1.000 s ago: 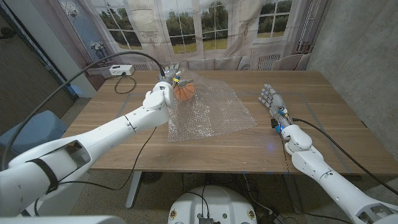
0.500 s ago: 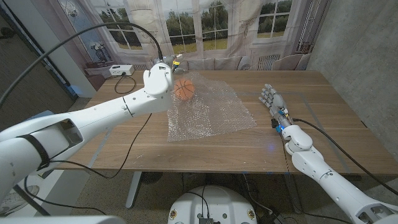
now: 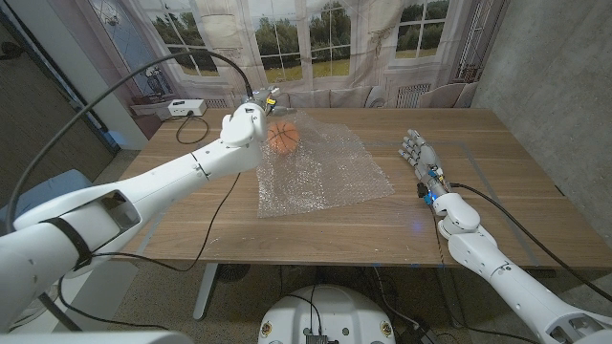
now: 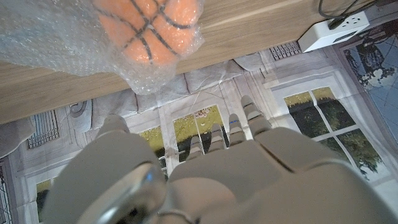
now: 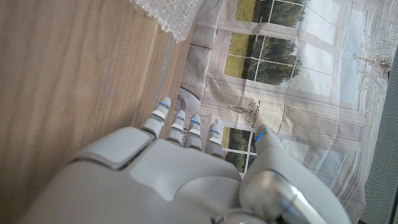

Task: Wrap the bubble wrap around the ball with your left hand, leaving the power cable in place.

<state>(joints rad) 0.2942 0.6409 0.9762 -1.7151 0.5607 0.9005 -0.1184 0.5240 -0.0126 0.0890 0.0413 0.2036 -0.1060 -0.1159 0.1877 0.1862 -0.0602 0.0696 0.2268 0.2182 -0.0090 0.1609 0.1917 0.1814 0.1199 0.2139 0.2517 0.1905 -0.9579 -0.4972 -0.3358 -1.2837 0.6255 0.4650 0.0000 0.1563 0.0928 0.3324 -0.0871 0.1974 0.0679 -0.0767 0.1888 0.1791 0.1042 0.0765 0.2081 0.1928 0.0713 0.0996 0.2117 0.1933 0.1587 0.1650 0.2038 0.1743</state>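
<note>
Ball [image 3: 281, 137] sits under a fold of bubble wrap [image 3: 325, 172] at tabletop's [image 3: 497, 191] far side, just right of left hand [image 3: 245, 122]; hand empty, fingers extended, not touching it.

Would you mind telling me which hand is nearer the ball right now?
The left hand: it hovers just beside the ball on the bubble wrap. The right hand waits beyond the wrap's opposite edge.

A small orange basketball with black seams [image 3: 282, 138] is seen at the far left corner of a clear bubble-wrap sheet [image 3: 325, 172]. The sheet is spread across the table, one edge lapped over the ball.
</note>
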